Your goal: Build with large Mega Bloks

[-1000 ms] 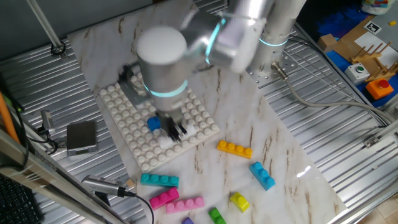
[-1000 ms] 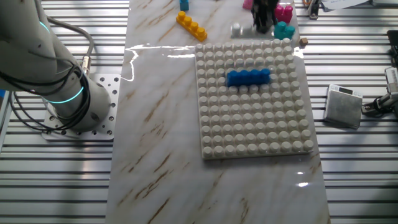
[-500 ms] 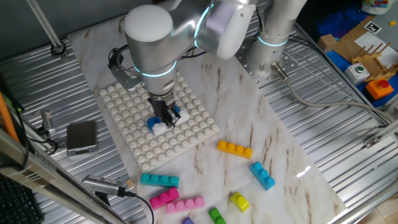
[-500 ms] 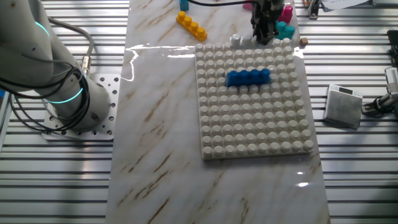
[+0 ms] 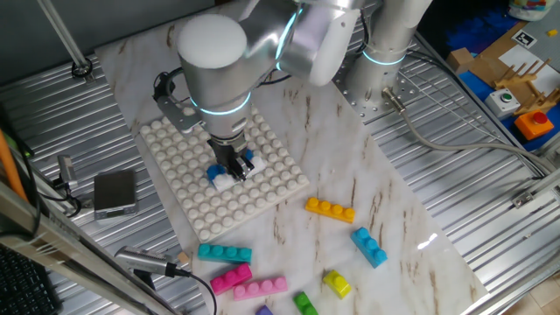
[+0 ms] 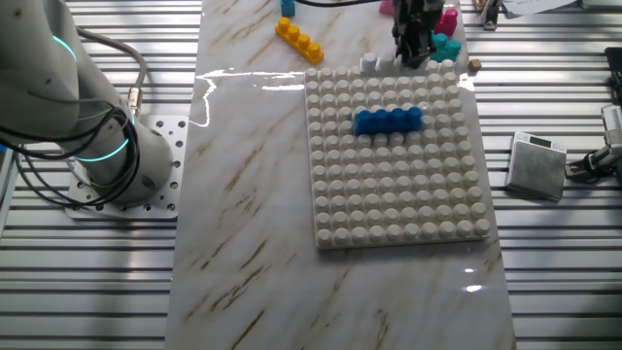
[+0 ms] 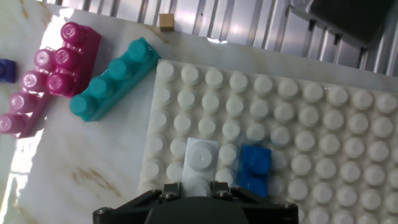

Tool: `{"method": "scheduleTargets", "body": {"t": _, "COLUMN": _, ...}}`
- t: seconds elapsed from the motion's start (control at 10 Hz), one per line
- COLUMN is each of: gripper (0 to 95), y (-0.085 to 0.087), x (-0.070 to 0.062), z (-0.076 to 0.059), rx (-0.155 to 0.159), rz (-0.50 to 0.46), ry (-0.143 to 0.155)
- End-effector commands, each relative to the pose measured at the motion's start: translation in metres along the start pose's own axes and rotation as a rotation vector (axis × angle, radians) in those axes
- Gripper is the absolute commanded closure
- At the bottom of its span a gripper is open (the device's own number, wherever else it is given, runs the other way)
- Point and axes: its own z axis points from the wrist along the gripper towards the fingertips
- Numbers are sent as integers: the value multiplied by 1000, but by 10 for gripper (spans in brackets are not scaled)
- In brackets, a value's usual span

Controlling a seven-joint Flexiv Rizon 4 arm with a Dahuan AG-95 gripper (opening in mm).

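A white brick (image 7: 200, 163) sits clamped in the gripper (image 5: 233, 168), held over the baseplate (image 7: 323, 130) near its edge. Just right of the fingers in the hand view, a blue brick (image 7: 254, 167) is seated on the plate's studs. Ahead and to the left, off the plate on the marble table (image 5: 350, 188), lie a teal brick (image 7: 115, 78) and two pink bricks (image 7: 46, 71). Farther off on the table are an orange brick (image 5: 330, 210), a light blue brick (image 5: 369, 246), a yellow brick (image 5: 337, 283) and a green brick (image 5: 304, 304).
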Motion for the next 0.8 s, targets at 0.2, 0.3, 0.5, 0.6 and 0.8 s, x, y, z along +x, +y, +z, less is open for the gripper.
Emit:
{"method": "scheduleTargets", "body": {"t": 0.2, "gripper": 950, "y": -35, "x": 4, "z": -10, "rx": -20, "rz": 2, "ry": -6}}
{"method": "scheduleTargets", "body": {"t": 0.3, "gripper": 950, "y": -45, "x": 8, "z": -7, "rx": -21, "rz": 1, "ry": -13}}
{"method": "scheduleTargets", "body": {"t": 0.5, "gripper": 950, "y": -54, "x": 13, "z": 0, "rx": -24, "rz": -7, "ry": -25}}
{"method": "scheduleTargets", "body": {"t": 0.6, "gripper": 950, "y": -54, "x": 13, "z": 0, "rx": -24, "rz": -7, "ry": -25}}
{"method": "scheduleTargets", "body": {"t": 0.8, "gripper": 950, "y": -61, "x": 18, "z": 8, "rx": -40, "rz": -50, "ry": -40}}
